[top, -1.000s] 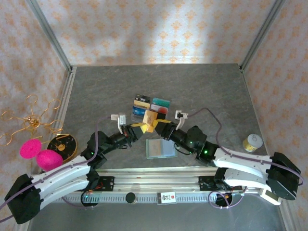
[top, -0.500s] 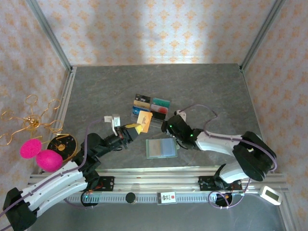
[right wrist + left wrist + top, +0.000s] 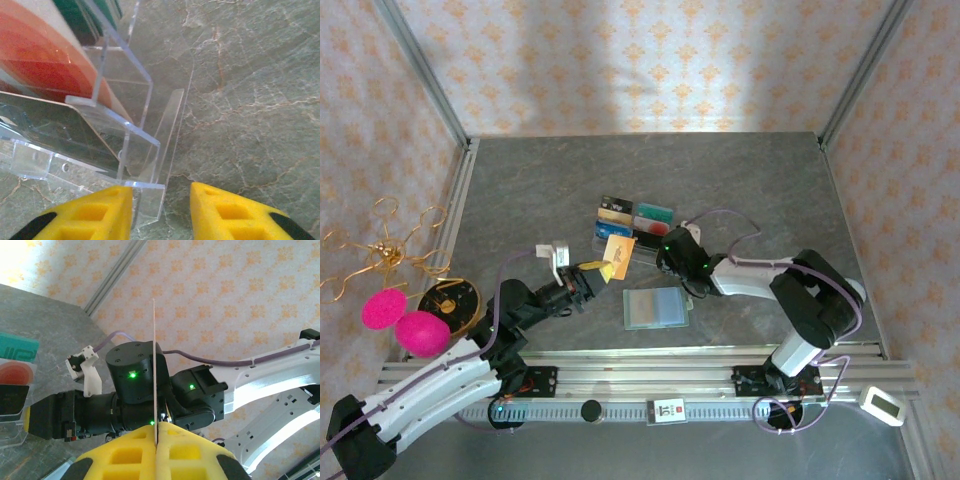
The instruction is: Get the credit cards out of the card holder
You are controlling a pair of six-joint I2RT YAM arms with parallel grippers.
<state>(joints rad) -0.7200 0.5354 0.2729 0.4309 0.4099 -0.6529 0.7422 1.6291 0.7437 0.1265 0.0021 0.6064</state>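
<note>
The card holder (image 3: 655,308) lies unfolded on the table, a pale green rectangle with bluish clear pockets, and neither gripper touches it. Just to its left, my left gripper (image 3: 597,268) is shut on an orange credit card (image 3: 618,256) held above the table. In the left wrist view this card (image 3: 153,360) stands edge-on, pinched between the yellow fingers (image 3: 125,455) of the left gripper (image 3: 156,432). My right gripper (image 3: 667,252) is low at the near right corner of the clear card tray (image 3: 633,229). It (image 3: 161,210) stands open with the tray's corner (image 3: 150,200) between its fingers.
The clear tray (image 3: 125,135) holds several colourful cards in slots. Two pink balls (image 3: 400,320), a gold wire stand (image 3: 380,250) and a black-and-gold disc (image 3: 450,303) sit at the left. A rail (image 3: 640,385) runs along the near edge.
The right gripper let go of the orange card and swung away to the tray's corner. The left gripper drew back to the left with the card.
</note>
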